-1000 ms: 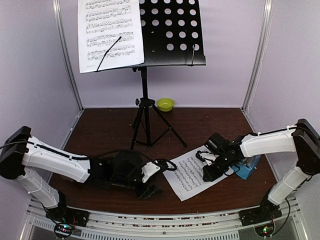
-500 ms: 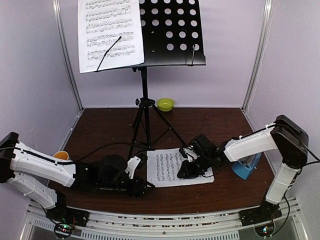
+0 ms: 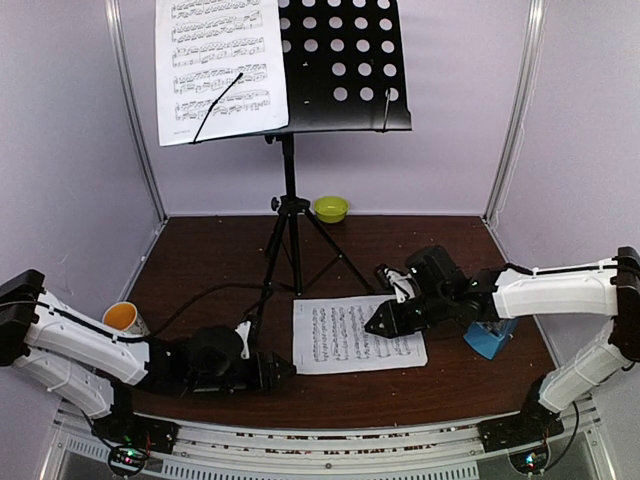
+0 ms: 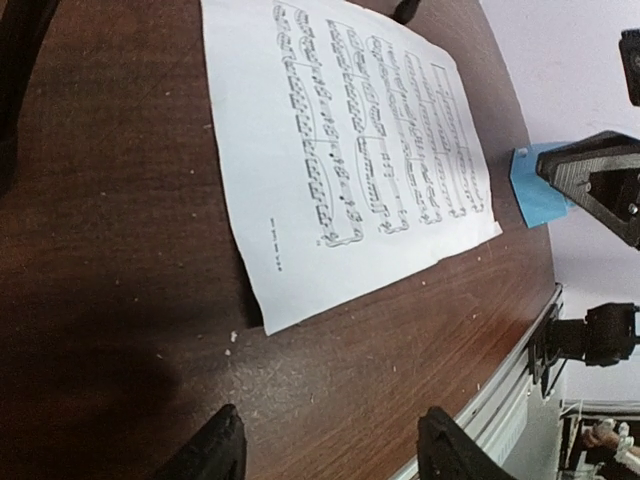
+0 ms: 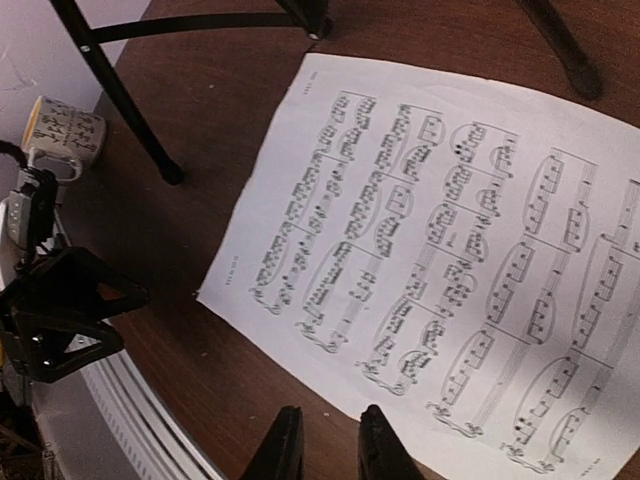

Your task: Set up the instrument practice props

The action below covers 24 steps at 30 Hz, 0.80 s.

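Observation:
The black music stand (image 3: pixel 290 230) rises at the back on its tripod. One sheet-music page (image 3: pixel 220 70) leans on the left half of its hole-punched desk (image 3: pixel 345 65). A second page (image 3: pixel 355 333) lies flat on the brown table, also in the left wrist view (image 4: pixel 340 150) and the right wrist view (image 5: pixel 450 260). The blue metronome (image 3: pixel 490 338) stands right of that page. My right gripper (image 3: pixel 375 325) hovers over the page's right part, its jaws a narrow gap apart and empty (image 5: pixel 328 445). My left gripper (image 3: pixel 285 368) lies low by the page's near-left corner, open and empty (image 4: pixel 335 445).
A white-and-orange mug (image 3: pixel 122 318) stands at the near left beside my left arm. A lime-green bowl (image 3: pixel 331 208) sits at the back wall behind the tripod. The tripod's legs (image 5: pixel 120 90) spread just beyond the flat page. A metal rail (image 3: pixel 320 440) lines the near table edge.
The flat page slid left and squared up under my right gripper, which has since lifted off it. My left arm drew back to the left, uncovering the mug.

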Tool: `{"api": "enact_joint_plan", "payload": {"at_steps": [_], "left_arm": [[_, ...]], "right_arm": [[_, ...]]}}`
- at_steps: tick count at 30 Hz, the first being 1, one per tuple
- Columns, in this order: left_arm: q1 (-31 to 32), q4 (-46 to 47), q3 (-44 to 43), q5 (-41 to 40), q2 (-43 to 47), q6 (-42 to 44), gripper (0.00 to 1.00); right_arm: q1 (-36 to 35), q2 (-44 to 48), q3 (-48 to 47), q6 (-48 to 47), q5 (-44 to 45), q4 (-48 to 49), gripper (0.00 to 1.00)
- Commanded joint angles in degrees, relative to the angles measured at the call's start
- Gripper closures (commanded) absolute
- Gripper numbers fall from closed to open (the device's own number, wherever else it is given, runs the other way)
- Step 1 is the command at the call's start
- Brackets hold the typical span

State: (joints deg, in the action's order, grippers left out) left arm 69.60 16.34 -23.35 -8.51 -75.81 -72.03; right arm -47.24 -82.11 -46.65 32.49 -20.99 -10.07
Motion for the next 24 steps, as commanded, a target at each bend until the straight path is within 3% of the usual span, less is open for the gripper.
{"api": "enact_joint_plan", "payload": {"at_steps": [1,12,17,24], "left_arm": [[0.4,9.2,-0.3,-2.8,-5.3,-10.0,0.42],[0.5,13.5,-3.1,-4.9,-15.7,-20.7,0.51],[0.5,20.0,-1.2,-6.2,-20.2,-27.0,0.54],[0.1,22.6,-5.1,-6.0,-25.0,-24.9,0.61]], "right_arm": [[3.7,-1.2,1.8,-7.8,6.2,-9.2,0.8],[4.6,-5.9,5.0,-10.1,6.2,-7.5,0.82],[4.2,-6.3,6.5,-9.3,4.6,-6.2,0.82],[3.1,-5.9,8.4,-7.7,3.6,-4.7,0.82]]}}
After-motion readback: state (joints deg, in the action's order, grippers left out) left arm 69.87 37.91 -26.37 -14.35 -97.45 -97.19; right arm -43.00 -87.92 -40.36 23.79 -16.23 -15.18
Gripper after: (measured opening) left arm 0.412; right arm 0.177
